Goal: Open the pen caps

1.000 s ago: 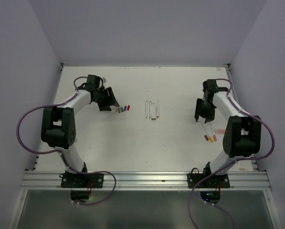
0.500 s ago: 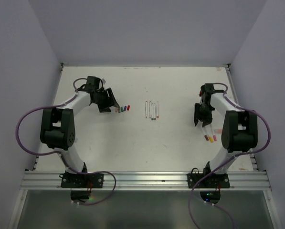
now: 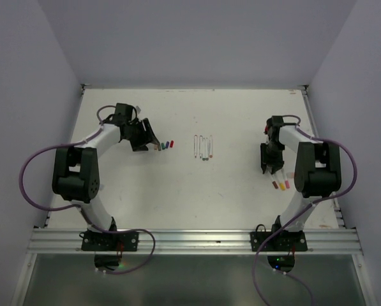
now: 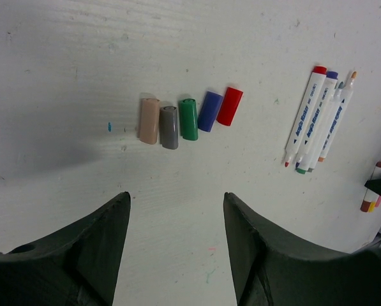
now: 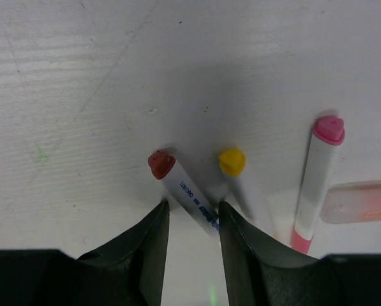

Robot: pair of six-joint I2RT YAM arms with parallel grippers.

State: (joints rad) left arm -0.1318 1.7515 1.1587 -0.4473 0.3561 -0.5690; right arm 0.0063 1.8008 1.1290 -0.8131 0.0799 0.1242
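Observation:
Several loose pen caps [image 4: 189, 118], beige, grey, green, blue and red, lie in a row on the white table; they also show in the top view [image 3: 164, 145]. My left gripper [image 4: 176, 194] is open and empty, just short of them [image 3: 145, 137]. Three capped pens lie at the right: a brown-ended pen [image 5: 177, 182], a yellow-ended pen [image 5: 238, 175] and a pink pen [image 5: 318, 178]. My right gripper [image 5: 191, 203] is low over them [image 3: 268, 167], its jaws partly closed astride the brown-ended pen, which lies slanted between them. Those pens' caps are visible.
Several uncapped pens [image 4: 318, 118] lie side by side mid-table, also in the top view [image 3: 203, 146]. A pale pink translucent piece [image 5: 362, 201] lies beside the pink pen. Walls stand on the left, back and right; the table's right edge [image 3: 313, 127] is near my right arm.
My right gripper has moved lower over the three pens. My left arm has barely moved.

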